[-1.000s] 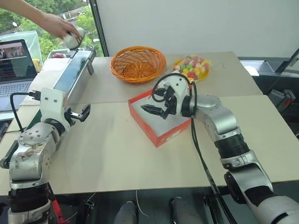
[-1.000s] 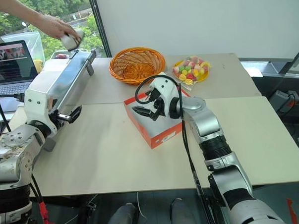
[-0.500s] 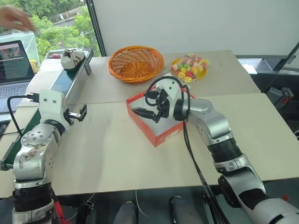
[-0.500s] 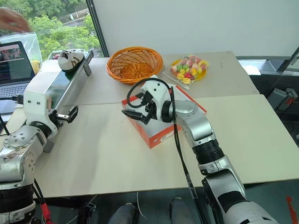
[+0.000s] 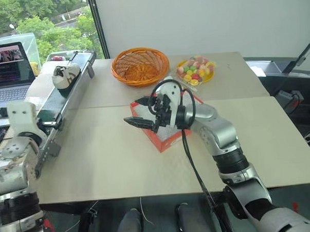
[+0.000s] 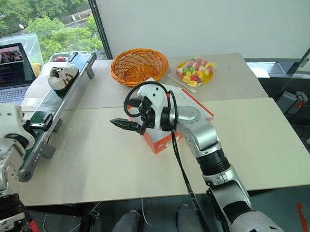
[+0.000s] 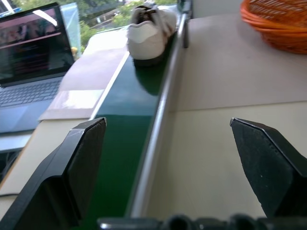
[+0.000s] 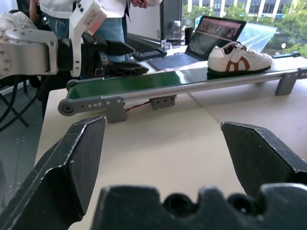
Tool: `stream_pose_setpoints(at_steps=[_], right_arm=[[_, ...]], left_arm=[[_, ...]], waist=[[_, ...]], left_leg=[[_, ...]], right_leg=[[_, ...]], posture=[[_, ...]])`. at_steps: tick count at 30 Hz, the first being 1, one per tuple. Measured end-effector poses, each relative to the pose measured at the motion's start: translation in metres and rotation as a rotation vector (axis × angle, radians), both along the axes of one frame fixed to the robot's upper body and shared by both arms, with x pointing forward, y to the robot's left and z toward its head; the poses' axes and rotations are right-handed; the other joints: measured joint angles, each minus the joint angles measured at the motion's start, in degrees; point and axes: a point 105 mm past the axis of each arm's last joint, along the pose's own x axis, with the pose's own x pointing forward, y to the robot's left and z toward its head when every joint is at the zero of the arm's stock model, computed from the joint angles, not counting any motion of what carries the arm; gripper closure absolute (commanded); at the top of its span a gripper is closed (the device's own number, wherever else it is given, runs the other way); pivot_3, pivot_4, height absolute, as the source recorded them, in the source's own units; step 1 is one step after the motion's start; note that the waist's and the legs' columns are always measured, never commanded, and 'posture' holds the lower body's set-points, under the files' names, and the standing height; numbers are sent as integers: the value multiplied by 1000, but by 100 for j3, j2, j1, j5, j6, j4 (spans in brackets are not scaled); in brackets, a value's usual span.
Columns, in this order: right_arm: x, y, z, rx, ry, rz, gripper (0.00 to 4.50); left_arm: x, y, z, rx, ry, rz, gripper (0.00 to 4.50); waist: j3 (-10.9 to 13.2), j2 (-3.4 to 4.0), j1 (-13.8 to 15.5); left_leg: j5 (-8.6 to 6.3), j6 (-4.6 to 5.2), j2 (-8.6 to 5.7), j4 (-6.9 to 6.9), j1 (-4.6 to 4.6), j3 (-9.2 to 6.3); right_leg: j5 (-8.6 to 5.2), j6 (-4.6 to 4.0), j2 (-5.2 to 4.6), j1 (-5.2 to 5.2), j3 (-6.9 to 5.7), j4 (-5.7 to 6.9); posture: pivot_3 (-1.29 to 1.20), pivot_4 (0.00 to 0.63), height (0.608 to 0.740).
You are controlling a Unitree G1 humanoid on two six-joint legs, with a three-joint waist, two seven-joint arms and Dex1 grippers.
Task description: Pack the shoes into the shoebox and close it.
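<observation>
Table (image 5: pixel 121 158): pale beige top, bearing every item listed below except the laptop.

Conveyor (image 5: pixel 66 91): a long narrow belt with a green surface and metal side rails, lying along the robot's left side of the table and running away toward the window.

Shoebox (image 6: pixel 163 138): red-orange, sitting open near the middle of the table, white inside, partly hidden behind the right arm.

Wicker basket (image 5: pixel 140 66): round, orange, standing beyond the shoebox toward the far edge.

Laptop (image 5: pixel 9 68): sitting open beyond the conveyor, on the robot's left, screen lit.

Shoe (image 6: pixel 63 77): one white sneaker with tan-brown trim and white laces, riding on the far part of the conveyor belt, well apart from the shoebox.

Yellow plate of coloured sweets (image 5: pixel 196 70): lying just beside the basket, on its right.

Right gripper (image 5: pixel 138 112): hovering over the near left corner of the shoebox and pointing toward the conveyor, fingers spread wide, grasping nothing.

Left gripper (image 7: pixel 177 158): hanging over the near end of the conveyor, pointing along the belt toward the shoe, fingers spread wide, grasping nothing.
</observation>
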Motion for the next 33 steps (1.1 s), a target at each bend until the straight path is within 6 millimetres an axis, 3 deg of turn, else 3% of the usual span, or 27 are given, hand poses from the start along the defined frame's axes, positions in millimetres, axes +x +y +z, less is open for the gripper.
stream_pose_setpoints(at_steps=[9,19,33], right_arm=[[-12,2,-1,3,14,17,0],[-13,-1,0,0,11,-13,0],[-14,-1,-1,-23,6,-5,0]], left_arm=[[0,31,-11,-55,-7,13,58],[-3,42,-37,-179,35,-46,58],[-37,72,-55,-203,51,40,58]], waist=[[-4,-7,1],[-5,-8,-13],[-9,-16,-5]], left_leg=[[0,0,1,0,0,0],[0,0,5,-2,6,5],[-1,0,13,-12,14,14]], right_leg=[[0,0,0,-2,-1,0],[0,-1,0,-2,-1,3],[1,-2,0,-3,-2,1]], posture=[[0,150,740],[0,150,740],[0,150,740]])
